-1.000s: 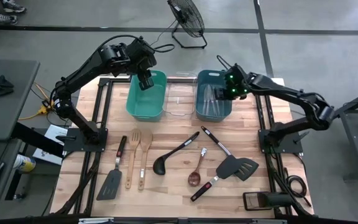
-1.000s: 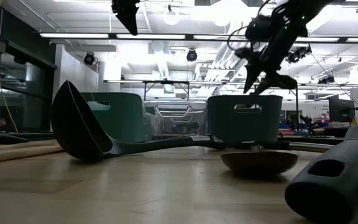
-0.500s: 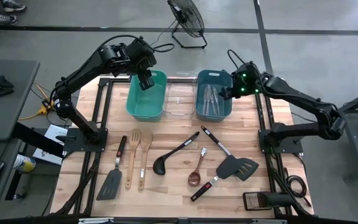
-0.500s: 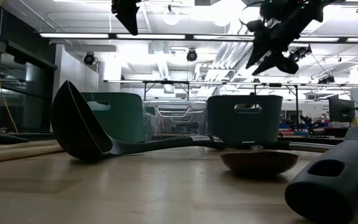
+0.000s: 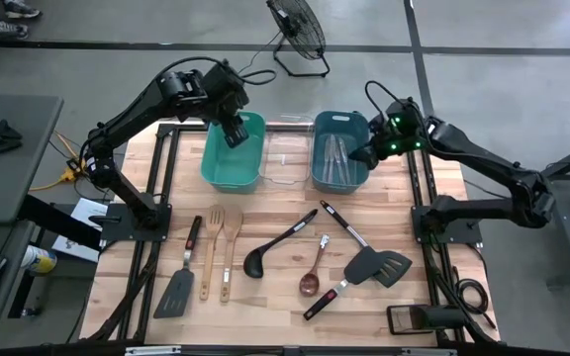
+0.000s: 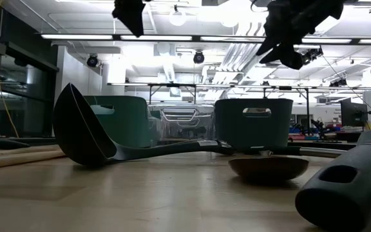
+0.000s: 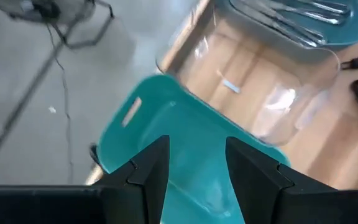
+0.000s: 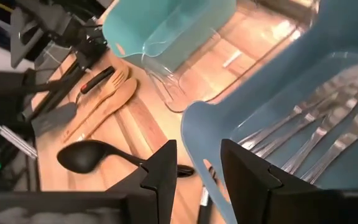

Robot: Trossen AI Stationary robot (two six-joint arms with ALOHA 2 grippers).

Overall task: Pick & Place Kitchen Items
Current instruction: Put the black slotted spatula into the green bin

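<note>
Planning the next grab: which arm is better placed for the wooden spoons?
Left, probably. The left tool hangs open over the green bin, on the wooden spoons' side; the right tool is farther off.

Low view: left gripper (image 6: pixel 129 14) and right gripper (image 6: pixel 287 26) cut off by top edge, only dark blurred tips showing. Black ladle (image 6: pixel 89 138) bowl blocks part of green bin (image 6: pixel 124 119). Dark handle (image 6: pixel 350 183) at lower right out of focus, cut by edge. Left wrist view: blue bin (image 7: pixel 297 22) cut by edge, silver cutlery (image 7: pixel 291 15) inside blurred, pieces not countable. High view: cutlery too small to tell apart
</note>
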